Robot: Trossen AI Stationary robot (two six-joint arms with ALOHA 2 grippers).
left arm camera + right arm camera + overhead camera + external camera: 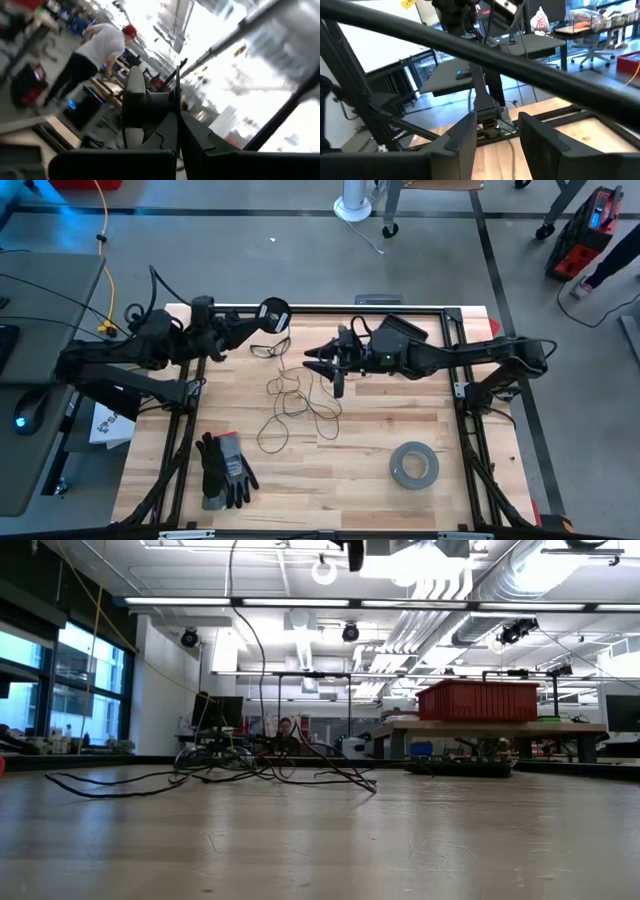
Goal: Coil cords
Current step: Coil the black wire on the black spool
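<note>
The thin dark cord (295, 405) lies in loose loops on the middle of the wooden table and also shows in the low view (230, 775). One strand (250, 650) rises from the pile out of the top of the picture. My left gripper (255, 320), at the far left, is shut on the small round black spool (274, 313). My right gripper (312, 361) is open near the table's middle, pointing left above the far end of the loops. A cord strand (512, 150) runs on the table below its fingers; I cannot tell whether they touch. My left gripper holds the spool (145, 105) between its two fingers, coming level from the table's left. The spool is lifted clear of the table, its round face (274, 311) turned up. The fingers (200, 150) hide the exact place of contact.
A grey tape roll (414, 465) lies near the front right. A pair of black-and-grey gloves (225, 470) lies at the front left. Glasses (266, 348) lie near the spool. A yellow cable (105, 270) runs off the table at the left. A person (95, 55) stands in the room beyond.
</note>
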